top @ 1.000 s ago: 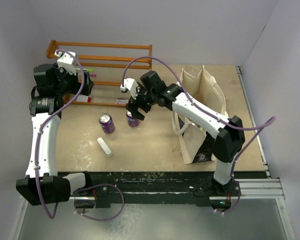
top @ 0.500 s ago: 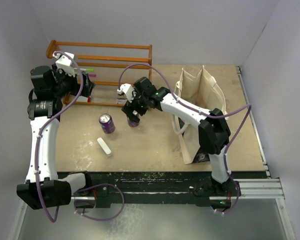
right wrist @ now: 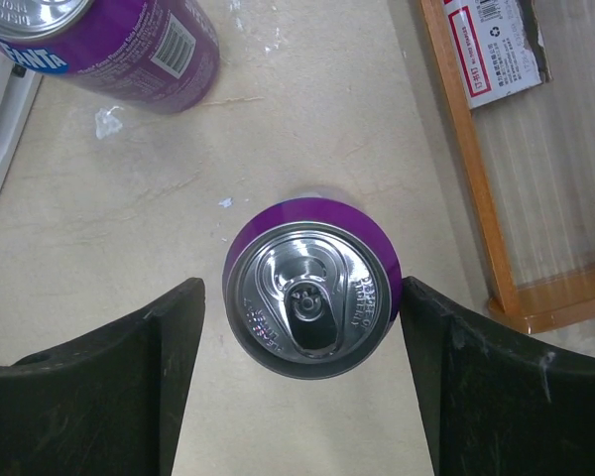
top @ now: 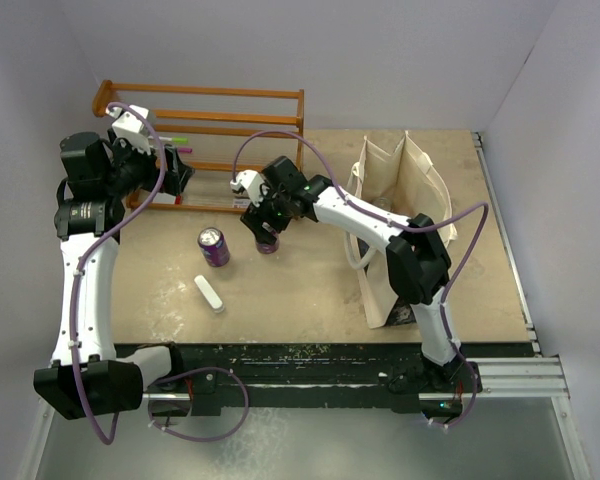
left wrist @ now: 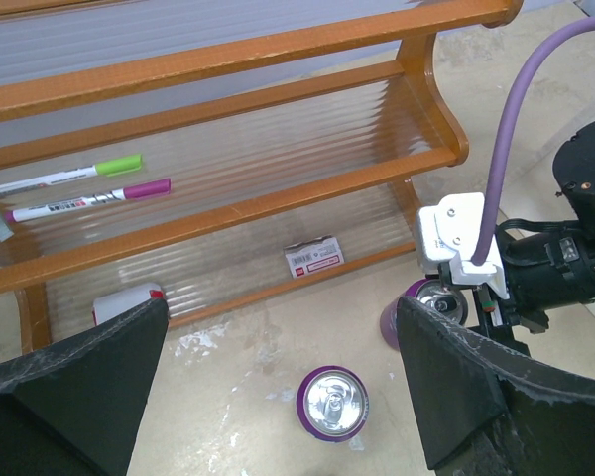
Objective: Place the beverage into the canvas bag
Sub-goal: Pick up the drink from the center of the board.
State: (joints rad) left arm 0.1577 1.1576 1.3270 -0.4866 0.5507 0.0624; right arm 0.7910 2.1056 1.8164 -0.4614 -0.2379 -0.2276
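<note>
- Beverage can [right wrist: 312, 297], purple, upright on the table [top: 300, 290]. Centre of the right wrist view, just left of centre in the top view. Not lifted.
- Right end effector [right wrist: 297, 297] low around it, jaws spread wide with one finger on each side of the can. Finger at the right of the frame almost at the rim; no clamping visible yet.
- Second purple can [top: 213, 246] just to the left in the top view, upright and untouched.
- Canvas bag [top: 425, 180] standing open at the right of the top view, well apart from both cans. Interior only partly in view, no can seen in it.
- Left end effector [left wrist: 283, 307] wide and empty, hovering by the wooden rack [top: 205, 110] at upper left, facing the markers [left wrist: 89, 188] on its shelf.
- Judged progress: early. Approach to the can done. Closing, lifting, carrying across to the bag and releasing all left to do.
</note>
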